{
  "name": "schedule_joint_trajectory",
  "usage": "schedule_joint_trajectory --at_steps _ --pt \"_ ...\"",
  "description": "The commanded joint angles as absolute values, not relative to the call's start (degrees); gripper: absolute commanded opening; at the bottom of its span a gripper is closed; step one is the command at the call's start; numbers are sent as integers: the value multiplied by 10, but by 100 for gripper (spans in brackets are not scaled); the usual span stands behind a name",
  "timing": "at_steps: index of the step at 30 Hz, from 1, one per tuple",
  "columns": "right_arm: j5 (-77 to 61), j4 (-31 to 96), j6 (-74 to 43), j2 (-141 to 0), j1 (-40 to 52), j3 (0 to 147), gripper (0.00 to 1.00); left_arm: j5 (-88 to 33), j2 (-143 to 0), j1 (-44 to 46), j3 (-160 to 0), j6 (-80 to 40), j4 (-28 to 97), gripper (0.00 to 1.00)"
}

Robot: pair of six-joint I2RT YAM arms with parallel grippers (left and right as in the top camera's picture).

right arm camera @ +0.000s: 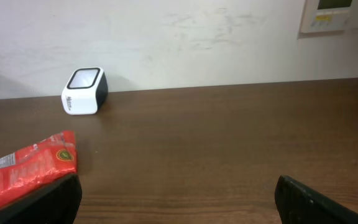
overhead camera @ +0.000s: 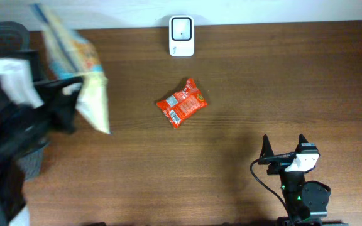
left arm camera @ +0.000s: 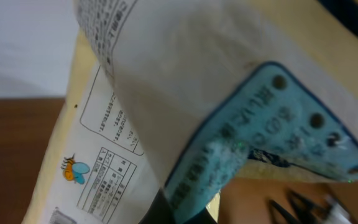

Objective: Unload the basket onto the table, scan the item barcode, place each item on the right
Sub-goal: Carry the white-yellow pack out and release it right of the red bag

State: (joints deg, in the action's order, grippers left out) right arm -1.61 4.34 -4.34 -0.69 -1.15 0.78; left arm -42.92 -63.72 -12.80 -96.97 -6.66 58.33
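bag (overhead camera: 83,75): cream, light-blue trim, black print;
packet (overhead camera: 181,102): red, white label;
scanner (overhead camera: 181,36): white, black top;
table (overhead camera: 281,81): dark brown wood grain

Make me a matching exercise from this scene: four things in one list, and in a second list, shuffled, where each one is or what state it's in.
Things
1. barcode scanner
2. red packet
3. pale bag
4. right end effector

Places or states
A. open and empty, at the robot's side of the table
B. lying flat mid-table
C. gripped by the left end effector
D. standing at the table's far edge

Pairs: 1-D, 2-B, 3-C, 4-A
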Motion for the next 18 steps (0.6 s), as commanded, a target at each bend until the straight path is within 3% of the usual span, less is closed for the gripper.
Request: schedule_joint_trajectory --at_steps 1,3,7,9,13,15,16,17,18 --pt "-19 44 -48 -4 -15 3 98 -419 -732 8 -953 -42 573 0" --pt "-19 44 -48 -4 -15 3 98 -338 -860 117 -953 -42 534 0" --pt "-19 44 -48 -4 -15 3 98 -258 -1023 216 -953 -43 458 0" --pt "-19 44 -48 -4 -15 3 98 -147 -1107 272 -953 -77 404 0" --pt "-19 44 -48 -4 -15 3 98 -84 -1173 335 -953 -98 295 0" --pt "-19 44 -48 -4 -15 3 98 -4 -1183 350 -953 -184 279 0" --pt "-19 44 -48 -4 -15 3 98 13 -1184 352 -953 -227 278 17" --pt "-19 44 -48 -4 -15 3 98 13 -1184 353 -953 -231 279 26" --pt "-19 44 -48 -4 -15 3 98 3 -1184 353 -953 -231 279 47"
